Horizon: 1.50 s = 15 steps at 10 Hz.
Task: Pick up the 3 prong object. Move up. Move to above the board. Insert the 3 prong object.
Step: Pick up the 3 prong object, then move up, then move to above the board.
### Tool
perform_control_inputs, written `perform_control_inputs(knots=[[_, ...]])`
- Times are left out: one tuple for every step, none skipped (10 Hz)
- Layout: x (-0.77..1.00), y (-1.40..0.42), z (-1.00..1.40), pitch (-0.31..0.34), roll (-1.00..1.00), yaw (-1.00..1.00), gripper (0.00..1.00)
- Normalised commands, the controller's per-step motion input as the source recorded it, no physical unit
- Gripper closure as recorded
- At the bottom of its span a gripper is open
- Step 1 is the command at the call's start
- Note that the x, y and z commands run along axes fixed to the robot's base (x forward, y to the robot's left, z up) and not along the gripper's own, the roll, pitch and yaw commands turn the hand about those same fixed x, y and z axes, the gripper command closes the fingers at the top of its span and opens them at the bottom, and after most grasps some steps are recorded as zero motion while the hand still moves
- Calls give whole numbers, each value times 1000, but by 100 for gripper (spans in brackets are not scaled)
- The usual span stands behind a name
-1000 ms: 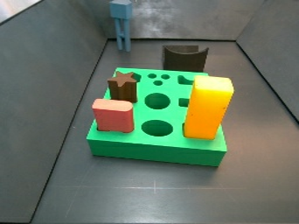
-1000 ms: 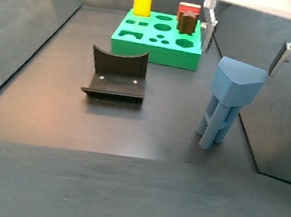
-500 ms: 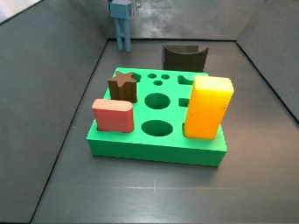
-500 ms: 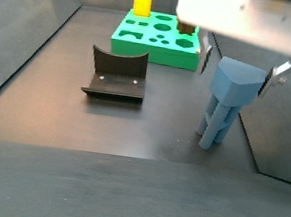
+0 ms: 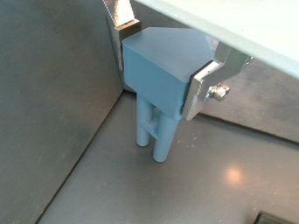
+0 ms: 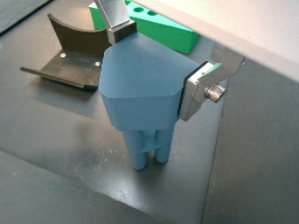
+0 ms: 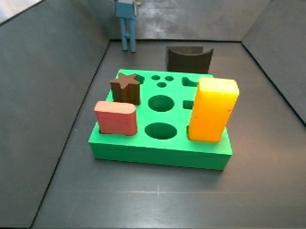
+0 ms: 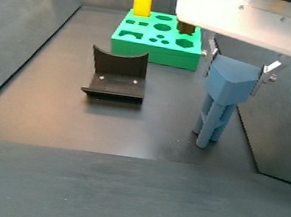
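Claw [image 6: 156, 59] with its silver fingers [image 6: 201, 85] set on either side of the head of the 3 prong object [image 6: 142, 96], pinching it in both wrist views; the piece stands upright with its prongs on the dark tabletop [image 8: 92, 124]. The dark brown arch block [image 8: 117, 74] lies near; the green board [image 7: 164, 121], carrying the orange-yellow block [image 7: 214, 108], sits well apart.
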Motion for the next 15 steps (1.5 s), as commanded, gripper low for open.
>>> perform_control_inputs(knots=[[0, 0, 0, 0, 0, 0, 100], [0, 0, 0, 0, 0, 0, 100], [0, 0, 0, 0, 0, 0, 100], [0, 0, 0, 0, 0, 0, 100], [0, 0, 0, 0, 0, 0, 100], [0, 0, 0, 0, 0, 0, 100], [0, 0, 0, 0, 0, 0, 100], [0, 0, 0, 0, 0, 0, 100], [0, 0, 833, 0, 0, 0, 100], [44, -42, 814, -5, 3, -35, 100], [30, -37, 719, 17, 2, -33, 100], [21, -20, 586, 34, 6, -28, 100], [17, -10, 432, 52, 8, -24, 100], [16, 0, 214, 74, 13, -19, 100], [-439, -453, 1000, -306, 125, 209, 100]])
